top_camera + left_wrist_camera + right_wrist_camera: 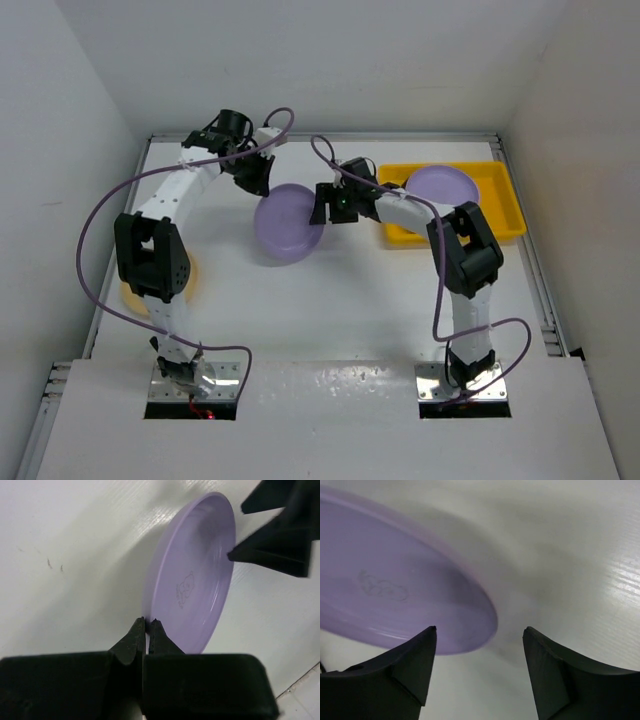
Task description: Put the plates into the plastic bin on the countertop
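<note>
The left gripper point(148, 623) is clamped on the rim of a lilac plate point(192, 580), holding it tilted above the white countertop point(60, 540). The right gripper point(477, 630) has its jaws apart, with the plate's opposite edge between them. A second lilac plate point(443, 183) lies in the yellow bin point(502, 205).

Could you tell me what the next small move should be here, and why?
Probably ease the right end effector onto the free rim of the lilac plate and close: its fingers stand open with that rim lined up between them, while the left end effector is shut on the opposite rim.
</note>
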`<state>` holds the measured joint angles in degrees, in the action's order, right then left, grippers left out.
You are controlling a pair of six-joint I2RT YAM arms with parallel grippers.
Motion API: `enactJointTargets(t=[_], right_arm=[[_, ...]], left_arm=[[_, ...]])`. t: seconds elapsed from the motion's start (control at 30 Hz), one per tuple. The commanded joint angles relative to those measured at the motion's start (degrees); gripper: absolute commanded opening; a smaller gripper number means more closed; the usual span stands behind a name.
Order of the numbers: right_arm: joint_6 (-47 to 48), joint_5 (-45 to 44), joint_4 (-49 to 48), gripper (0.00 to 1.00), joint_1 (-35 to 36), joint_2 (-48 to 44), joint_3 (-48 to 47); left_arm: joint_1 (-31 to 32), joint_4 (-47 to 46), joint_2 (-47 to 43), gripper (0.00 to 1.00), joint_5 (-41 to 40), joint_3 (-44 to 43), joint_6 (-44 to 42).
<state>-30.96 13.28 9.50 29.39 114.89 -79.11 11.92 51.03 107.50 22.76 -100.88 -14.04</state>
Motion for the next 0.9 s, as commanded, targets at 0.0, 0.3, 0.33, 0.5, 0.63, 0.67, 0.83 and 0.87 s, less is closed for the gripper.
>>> enactJointTargets(t=[0.0, 0.3, 0.33, 0.5, 0.63, 0.67, 0.83, 0.87], right_arm=[[-1.5, -0.6, -6.4, 0.67, -0.3, 2.9, -1.4], [-6.4, 4.9, -20.8, 0.24, -1.7, 5.0, 5.4], [-6.4, 4.8, -21.7, 0.24, -1.7, 3.9, 6.2], [-6.3, 1.6, -22.6, 0.0, -2.1, -3.0, 10.5], [-9.8, 0.9, -17.6, 0.0, -5.4, -9.0, 9.5], [-11.3, 0.9, -14.5, 0.0, -7.0, -11.2, 9.1], [-15.5, 0.0, 0.8, 0.0, -17.6, -22.9, 8.7], [-16.0, -0.3, 3.0, 0.0, -19.0, -23.7, 8.7]], left_arm=[[-0.2, -0.4, -0.7, 0.0, 3.1, -1.5, 0.8], [-0.2, -0.4, -0.2, 0.0, 5.7, -1.0, 1.3], [-0.2, -0.4, 0.3, 0.0, 5.7, -1.0, 1.3], [-0.2, -0.4, 0.3, 0.1, 3.3, -1.0, 0.7], [-1.3, 2.6, 0.3, 0.96, -3.1, -4.5, -0.1], [-2.1, 2.6, 0.3, 1.0, -5.2, -5.0, -0.1], [-8.8, 2.6, -3.0, 1.0, -19.9, -5.0, 3.6], [-11.5, 3.5, -3.0, 1.0, -22.0, -5.0, 4.1]])
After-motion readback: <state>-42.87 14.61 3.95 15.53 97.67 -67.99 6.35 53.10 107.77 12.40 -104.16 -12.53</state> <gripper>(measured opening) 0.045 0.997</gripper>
